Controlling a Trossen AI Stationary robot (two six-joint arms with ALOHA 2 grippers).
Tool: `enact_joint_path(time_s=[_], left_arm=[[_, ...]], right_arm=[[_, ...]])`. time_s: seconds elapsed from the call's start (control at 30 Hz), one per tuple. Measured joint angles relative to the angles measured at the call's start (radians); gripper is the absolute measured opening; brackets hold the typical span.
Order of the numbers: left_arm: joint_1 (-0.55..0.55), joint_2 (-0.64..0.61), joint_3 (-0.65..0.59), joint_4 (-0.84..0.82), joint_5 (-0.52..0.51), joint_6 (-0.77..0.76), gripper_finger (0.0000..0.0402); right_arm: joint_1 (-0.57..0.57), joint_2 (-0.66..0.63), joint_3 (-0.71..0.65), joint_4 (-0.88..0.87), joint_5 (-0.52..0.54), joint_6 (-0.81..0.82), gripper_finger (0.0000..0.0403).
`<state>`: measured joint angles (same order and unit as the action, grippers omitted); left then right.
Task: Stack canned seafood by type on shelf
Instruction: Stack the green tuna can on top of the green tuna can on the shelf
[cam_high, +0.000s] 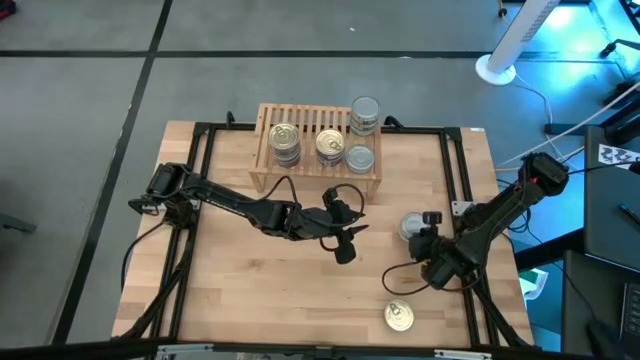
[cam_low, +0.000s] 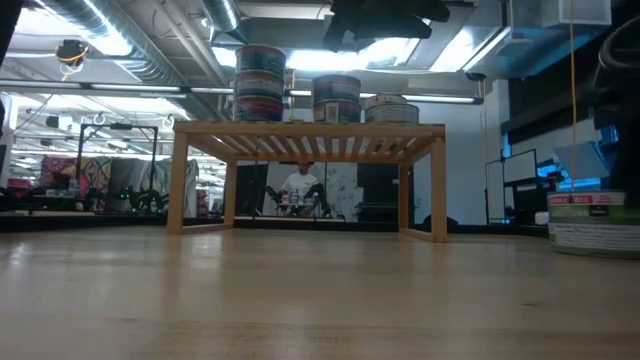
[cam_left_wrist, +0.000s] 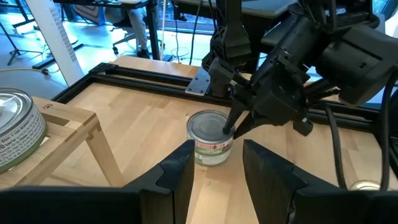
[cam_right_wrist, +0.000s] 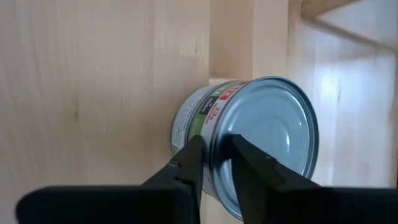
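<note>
my right gripper (cam_right_wrist: 214, 163) | nearly together, pinching rim of silver-lid can (cam_right_wrist: 261, 140) | can on table (cam_high: 300, 300), right side | my left gripper (cam_left_wrist: 214, 171) apart, empty, mid-table

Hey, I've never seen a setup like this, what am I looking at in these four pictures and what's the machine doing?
These are two dark robot arms at a wooden table, each ending in a two-fingered pincer. One picture looks straight down, one looks level across the tabletop, and two come from cameras on the arms' wrists.

A small slatted wooden shelf stands at the far side, with stacked tins of seafood on it, gold-lidded and silver-lidded. One gold-lidded tin lies loose near the front.

The right pincer is pinching the rim of a silver-lidded tin on the table, one finger on its lid and one on its label. The left pincer waits mid-table, open and empty.
</note>
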<state>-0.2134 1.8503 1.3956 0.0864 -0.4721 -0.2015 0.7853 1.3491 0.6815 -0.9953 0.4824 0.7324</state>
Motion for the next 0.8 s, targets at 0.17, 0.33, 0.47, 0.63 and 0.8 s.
enact_joint_path(time_s=[0.17, 0.33, 0.47, 0.63, 0.8], left_arm=[[0.000, 0.000, 0.000, 0.000, 0.000, 0.000, 0.0131], [0.000, 0.000, 0.000, 0.000, 0.000, 0.000, 0.0131], [0.000, 0.000, 0.000, 0.000, 0.000, 0.000, 0.0131], [0.000, 0.000, 0.000, 0.000, 0.000, 0.001, 0.0131], [0.000, 0.000, 0.000, 0.006, 0.000, 0.050, 0.0131]], right_arm=[[0.000, 0.001, -0.001, 0.064, 0.041, -0.005, 0.0062], [0.000, 0.002, 0.011, 0.091, 0.053, -0.025, 0.0042], [-0.001, 0.003, 0.030, 0.118, 0.052, -0.059, 0.0019], [0.000, 0.004, 0.039, 0.148, 0.038, -0.068, 0.0002], [0.000, 0.004, 0.039, 0.150, 0.031, -0.085, 0.0002]])
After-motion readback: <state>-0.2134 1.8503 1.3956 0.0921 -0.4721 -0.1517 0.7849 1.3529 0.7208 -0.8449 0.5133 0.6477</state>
